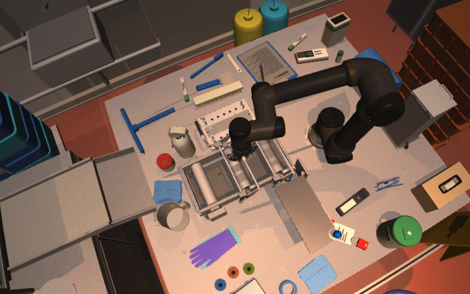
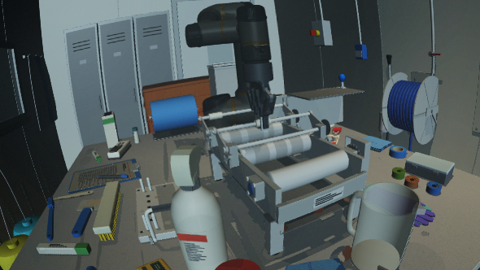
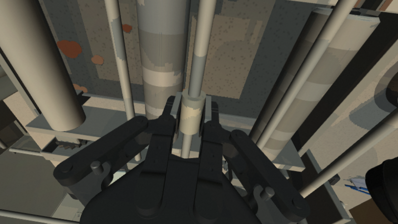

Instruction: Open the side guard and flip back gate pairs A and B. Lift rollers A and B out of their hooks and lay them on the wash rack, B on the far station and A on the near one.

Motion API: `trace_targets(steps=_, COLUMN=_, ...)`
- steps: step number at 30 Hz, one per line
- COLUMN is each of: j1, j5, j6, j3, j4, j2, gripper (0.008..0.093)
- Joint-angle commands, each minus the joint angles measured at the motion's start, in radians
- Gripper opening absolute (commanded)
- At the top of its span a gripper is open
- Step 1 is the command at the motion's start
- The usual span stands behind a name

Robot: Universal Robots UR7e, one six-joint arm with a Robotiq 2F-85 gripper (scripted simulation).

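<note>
A thin gate bar with a pale cylindrical sleeve (image 3: 191,115) runs lengthwise over the middle banded roller (image 1: 239,170), and I have my gripper (image 3: 190,122) closed around that sleeve near the machine's wash-rack end. A second banded roller (image 1: 272,159) lies under its own bars on the arm's side. A plain pale roller (image 1: 204,183) lies in the open tray on the other side. The white wash rack (image 1: 225,119) with its row of holes sits just beyond the machine. The side guard (image 1: 305,211) stands open, out from the machine above the table.
The grey machine frame (image 2: 293,179) fills the table's middle. A spray bottle (image 1: 182,142), a red cap (image 1: 165,161), a mug (image 1: 172,215) and a blue cloth (image 1: 167,191) crowd its tray side. Brushes and a squeegee (image 1: 145,126) lie beyond the rack.
</note>
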Motion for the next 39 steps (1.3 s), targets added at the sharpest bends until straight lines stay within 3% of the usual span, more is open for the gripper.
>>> trace_targets(steps=1, j1=0.0, j5=0.0, j6=0.0, j3=-0.001, j4=0.0, j2=0.0, gripper=0.008)
trace_targets(steps=23, j1=0.001, j5=0.0, j6=0.001, j3=-0.011, j4=0.009, j2=0.001, gripper=0.008)
trace_targets(steps=39, j1=0.007, j5=0.0, j6=0.007, j3=-0.059, j4=0.046, j2=0.011, gripper=0.008)
